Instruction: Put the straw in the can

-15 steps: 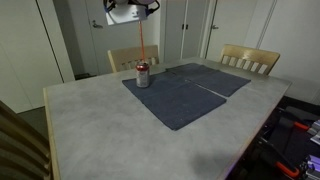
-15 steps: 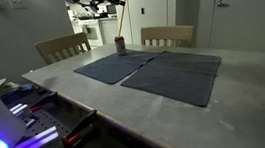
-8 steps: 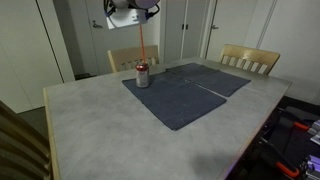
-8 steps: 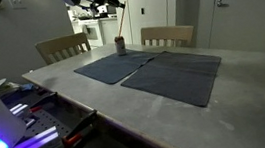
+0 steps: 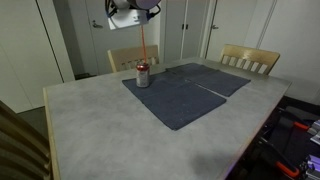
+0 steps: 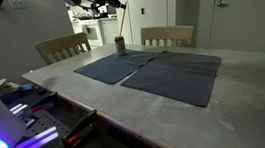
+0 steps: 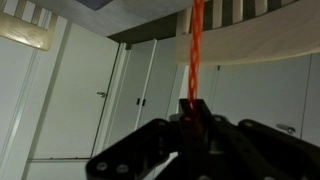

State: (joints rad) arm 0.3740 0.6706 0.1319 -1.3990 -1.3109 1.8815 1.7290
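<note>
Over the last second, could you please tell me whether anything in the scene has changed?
The gripper and straw have moved slightly down. The gripper stays shut on the straw, which hangs upright with its lower end at the top of the can. The can stands where it was on the dark mat.

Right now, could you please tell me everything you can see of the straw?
The straw is thin, straight, red-orange, plastic-looking. It hangs nearly upright, its upper end pinched in the shut gripper, its lower end reaching the top of the red can on the dark mat; whether it has entered is too small to tell.
</note>
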